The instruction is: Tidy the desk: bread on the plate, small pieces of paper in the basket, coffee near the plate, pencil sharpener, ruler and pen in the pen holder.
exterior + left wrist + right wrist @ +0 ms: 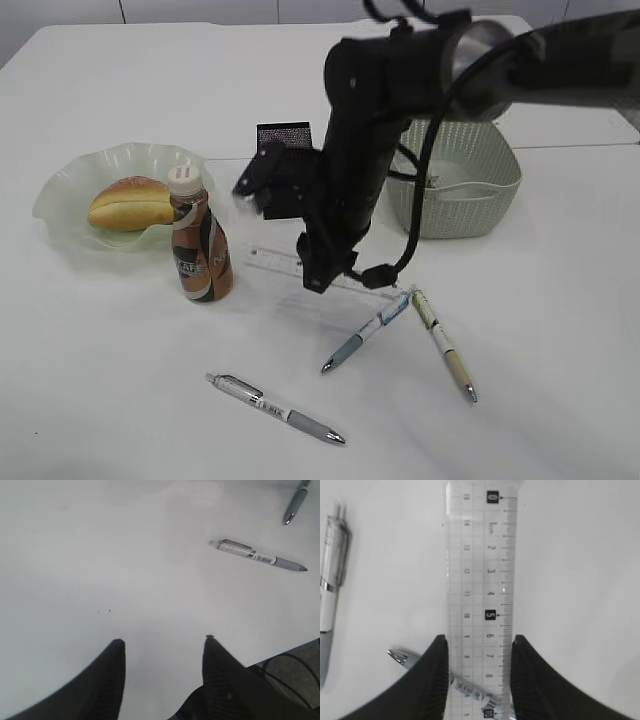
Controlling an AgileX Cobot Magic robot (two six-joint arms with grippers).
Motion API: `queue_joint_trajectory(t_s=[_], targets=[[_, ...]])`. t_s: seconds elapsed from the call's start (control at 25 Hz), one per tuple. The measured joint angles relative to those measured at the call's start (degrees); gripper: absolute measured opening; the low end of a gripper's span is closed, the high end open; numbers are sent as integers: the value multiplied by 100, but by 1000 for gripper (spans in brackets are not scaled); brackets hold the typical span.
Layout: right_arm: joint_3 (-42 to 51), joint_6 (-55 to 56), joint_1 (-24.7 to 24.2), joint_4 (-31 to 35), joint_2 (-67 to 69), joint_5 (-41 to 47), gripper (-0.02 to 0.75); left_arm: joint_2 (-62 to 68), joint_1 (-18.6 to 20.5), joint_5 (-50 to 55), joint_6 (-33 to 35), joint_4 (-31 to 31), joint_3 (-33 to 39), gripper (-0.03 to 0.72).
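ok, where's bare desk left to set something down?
Free: the front-left corner, bordered by the plate, the coffee and the nearest pen; also front right, past the basket and the rightmost pen. Crowded: the centre, around the ruler, two crossed pens and the right arm.

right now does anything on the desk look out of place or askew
Nothing is spilled or damaged. Three pens lie loose on the desk: one near the front, two angled into a V. The clear ruler is held up between the right gripper's jaws. Bread is on the plate, with the coffee upright beside it.
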Motion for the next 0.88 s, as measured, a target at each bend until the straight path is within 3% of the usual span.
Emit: queue_joint_trajectory(t_s=[0.12, 0.48, 0.88], targets=[[0, -473, -364, 804, -379, -118, 260, 0, 0, 0, 0, 0, 0, 370], [0, -2843, -1504, 4177, -693, -502, 260, 0, 0, 11, 0, 0, 0, 370], [-12, -5997, -1670, 8654, 105, -1519, 260, 0, 0, 402, 0, -78, 0, 362]])
